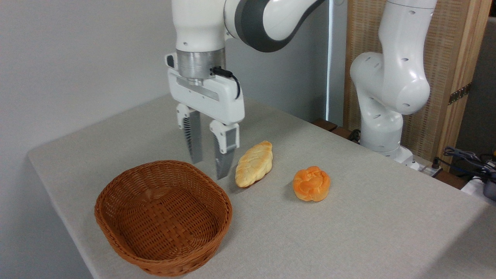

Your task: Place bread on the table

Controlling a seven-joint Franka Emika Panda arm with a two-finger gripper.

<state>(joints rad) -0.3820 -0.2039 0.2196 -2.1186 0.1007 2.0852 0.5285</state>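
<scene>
Basket [162, 217]: brown woven wicker, oval, nothing inside; sits on the bench [368, 232] near its front-left edge. Taken as landmark.
End effector [209, 167]: hangs above the basket's far rim, fingers pointing down, tips clear of the wicker. Fingers stand apart with a wide gap between them, nothing held.
Loaf [254, 163]: pale-yellow braided oval, lying on the bench just right of the basket's far rim, near the right fingertip but not touching it.
Bread [311, 183]: small round bun, golden-orange, knotted top; rests on the bench surface to the right of the basket, beyond the loaf and apart from it.
Arm base [381, 116]: white, standing at the bench's far edge, well right of the basket.
Cables [469, 159]: dark bundle off the bench, far right of the basket.
</scene>
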